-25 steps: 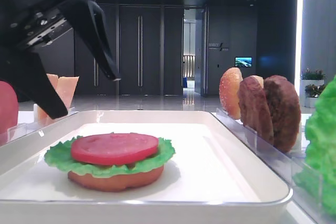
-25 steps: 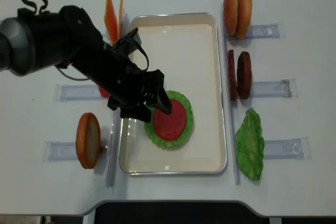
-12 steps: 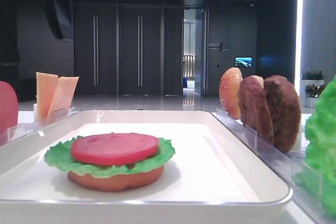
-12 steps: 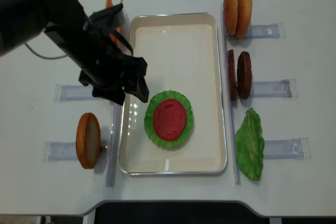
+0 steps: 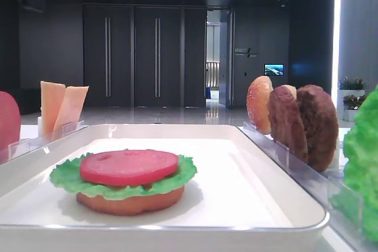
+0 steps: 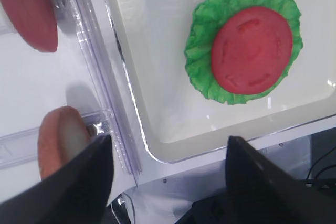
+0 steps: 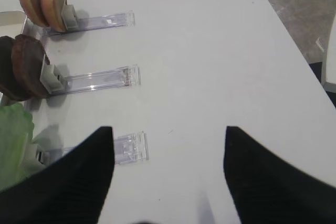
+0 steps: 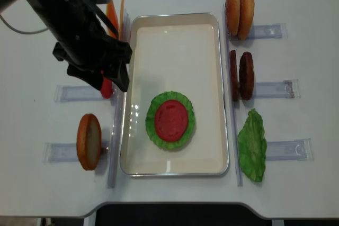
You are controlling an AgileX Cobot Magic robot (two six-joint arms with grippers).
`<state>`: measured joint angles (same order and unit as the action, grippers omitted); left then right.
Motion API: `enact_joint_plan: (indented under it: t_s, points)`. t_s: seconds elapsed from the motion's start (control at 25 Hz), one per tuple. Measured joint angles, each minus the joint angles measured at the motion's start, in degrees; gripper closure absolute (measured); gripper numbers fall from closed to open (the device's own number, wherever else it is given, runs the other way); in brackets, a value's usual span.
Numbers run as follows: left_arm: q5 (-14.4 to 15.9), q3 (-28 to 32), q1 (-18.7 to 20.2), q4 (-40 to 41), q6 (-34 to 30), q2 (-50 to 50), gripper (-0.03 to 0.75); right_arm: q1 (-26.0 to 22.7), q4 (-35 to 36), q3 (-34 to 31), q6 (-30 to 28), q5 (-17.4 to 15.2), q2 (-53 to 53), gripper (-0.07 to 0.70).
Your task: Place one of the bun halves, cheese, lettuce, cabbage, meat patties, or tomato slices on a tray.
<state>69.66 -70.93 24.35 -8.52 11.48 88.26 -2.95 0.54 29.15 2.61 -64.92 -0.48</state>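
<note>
- Below and right of the left gripper (image 6: 167,179): flat red tomato slice (image 6: 251,49) on ruffled green lettuce (image 6: 202,51), stacked in the shallow white tray (image 8: 175,35).
- Jaws spread, empty, apparently clear after release.
- Right gripper (image 7: 168,177): parted, empty, idle over bare table.

The left arm reaches in from ten o'clock in the overhead view, its left gripper (image 8: 108,80) pointing toward five o'clock, jaws parted and seemingly empty. The right gripper (image 7: 165,177) shows only in its wrist view, black fingers (image 7: 79,177) spread wide.
</note>
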Motion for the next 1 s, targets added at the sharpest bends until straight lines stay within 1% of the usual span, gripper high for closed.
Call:
enact_joint_plan:
  t_s: [0.12,0.2,0.32,0.44,0.56,0.72,0.84,1.0]
  points:
    - [0.00,0.00,-0.08,1.47,0.00,-0.05,0.209,0.00,0.00,0.00,0.00,0.00,0.00,0.199]
    - [0.05,0.00,-1.42,2.82,0.00,-0.14,0.209,0.00,0.00,0.00,0.00,0.00,0.00,0.199]
    - [0.05,0.00,-5.64,4.30,-0.77,-0.86,0.209,0.00,0.00,0.00,0.00,0.00,0.00,0.199]
    - [0.05,0.00,-10.70,5.56,-1.86,-1.95,0.209,0.00,0.00,0.00,0.00,0.00,0.00,0.199]
    - [0.05,0.00,-15.79,8.06,-4.07,-3.17,0.209,0.00,0.00,0.00,0.00,0.00,0.00,0.199]
    - [0.16,0.00,-21.45,10.12,-6.38,-4.00,0.209,0.00,0.00,0.00,0.00,0.00,0.00,0.199]
    - [0.16,0.00,-24.09,10.25,-8.11,-4.00,0.209,0.00,0.00,0.00,0.00,0.00,0.00,0.199]
    - [0.20,0.00,-25.09,10.98,-9.35,-4.00,0.210,0.00,0.00,0.00,0.00,0.00,0.00,0.199]
